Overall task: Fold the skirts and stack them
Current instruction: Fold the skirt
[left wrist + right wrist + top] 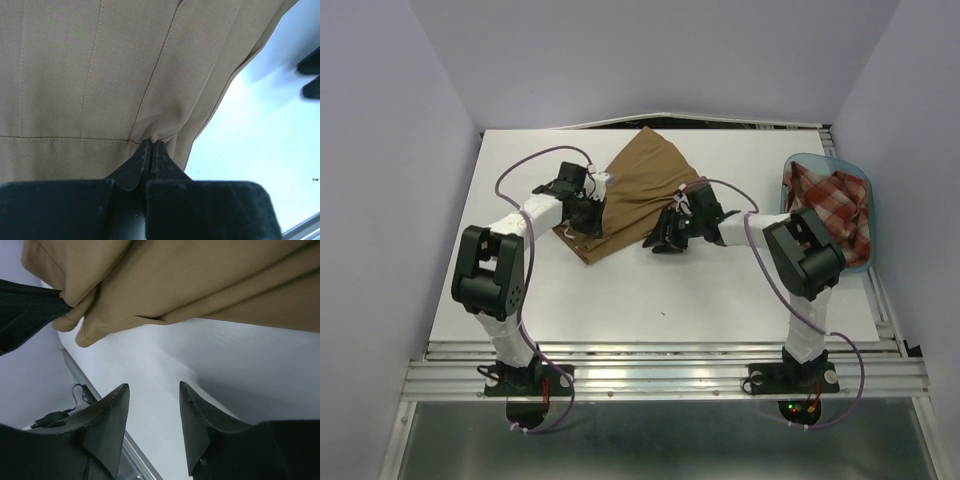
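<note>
The tan-brown skirt (635,190) lies bunched on the white table (670,300), a little behind its middle. My left gripper (588,212) is at the skirt's left edge. In the left wrist view its jaws (151,142) are shut on a fold of the tan cloth (100,75) near a seam. My right gripper (665,238) hovers at the skirt's lower right edge. It stands open (152,386) with only bare table between its fingers, and the tan skirt (190,280) hangs just beyond the fingertips. The red-and-cream plaid skirt (832,205) lies crumpled at the far right.
The plaid skirt sits in a translucent blue tub (810,157) at the table's right edge. Purple-grey walls close in on the left, back and right. A metal rail (660,375) runs along the near edge by the arm bases.
</note>
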Tool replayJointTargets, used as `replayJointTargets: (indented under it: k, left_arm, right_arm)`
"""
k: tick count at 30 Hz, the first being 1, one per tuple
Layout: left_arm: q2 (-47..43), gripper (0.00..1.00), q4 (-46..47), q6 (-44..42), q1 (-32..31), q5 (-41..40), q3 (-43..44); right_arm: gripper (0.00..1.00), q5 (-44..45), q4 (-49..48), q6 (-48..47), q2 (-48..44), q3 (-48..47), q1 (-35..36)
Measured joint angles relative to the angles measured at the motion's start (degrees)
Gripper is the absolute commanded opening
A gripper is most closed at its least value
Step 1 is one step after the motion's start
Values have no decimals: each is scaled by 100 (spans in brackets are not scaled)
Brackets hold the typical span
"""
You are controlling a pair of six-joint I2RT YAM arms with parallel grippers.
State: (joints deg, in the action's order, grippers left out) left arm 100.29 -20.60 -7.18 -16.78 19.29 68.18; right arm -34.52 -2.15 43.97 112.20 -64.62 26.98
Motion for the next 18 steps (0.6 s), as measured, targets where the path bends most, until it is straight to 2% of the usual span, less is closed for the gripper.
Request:
replayJointTargets:
  k: [4, 7, 10, 13, 16, 17, 18]
  left_arm:
    - [-74, 0, -68, 42, -7, 22, 0]
    - [-212, 0, -114, 44, -20, 28, 0]
    - [-358, 0, -149, 37, -42, 33, -2]
    - [-450, 0, -166, 15, -72, 57, -2]
    - [-492, 0, -199, -31, -114, 76, -24]
    - [-501, 0, -229, -59, -136, 85, -37]
    - [-505, 0, -240, -87, -157, 92, -59]
  right_arm:
    - [57, -26, -824, 732, 232, 37, 356]
    - [56, 9, -1416, 1165, 492, 37, 420]
    - [49, 68, -1812, 1488, 745, 35, 404]
    - [37, 105, -2059, 1659, 907, 15, 398]
    - [24, 109, -2267, 1803, 1099, -39, 415]
    - [15, 116, -2302, 1849, 1141, -52, 420]
    - [13, 116, -2345, 1899, 1182, -52, 422]
